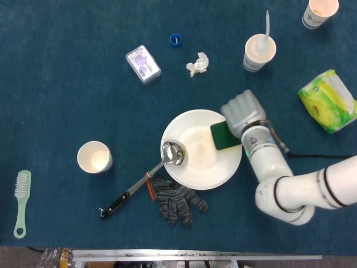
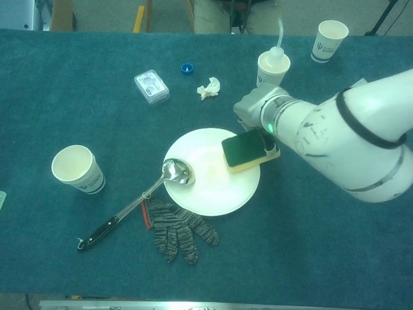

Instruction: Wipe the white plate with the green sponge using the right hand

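One hand shows in the head view: the right hand (image 1: 244, 113) sits at the plate's (image 1: 195, 167) right rim, grasping the sponge (image 1: 223, 135) from above, green face up, sponge lying over the plate's right edge. Left hand isn't visible in either view. Ladle (image 1: 142, 180) has its bowl resting on the plate's left rim, black handle running down-left onto the table (image 1: 67, 84). Grey glove (image 1: 177, 199) lies just below the plate, touching the ladle shaft. Paper cup (image 1: 95, 157) well left of the plate; brush (image 1: 21, 202) at far left edge. Up top: plastic box (image 1: 143, 64), blue cap (image 1: 175, 39), crumpled tissue (image 1: 197, 64), cup with nozzle (image 1: 259, 51), another cup (image 1: 320, 12) in the corner, green-yellow pack (image 1: 329, 100) at right. Chest view: right hand (image 2: 258, 108) clamps the sponge (image 2: 246, 152) at its far side, fingers mostly hidden behind the wrist; yellow underside of the sponge visible, sponge overhanging the plate (image 2: 206, 190) at its upper-right rim. Ladle (image 2: 139, 201) bowl on the left rim, glove (image 2: 179, 228) below it. Paper cup (image 2: 77, 169) left, box (image 2: 151, 86), cap (image 2: 187, 68) and tissue (image 2: 208, 88) behind the plate, nozzle cup (image 2: 273, 67) just behind the hand.
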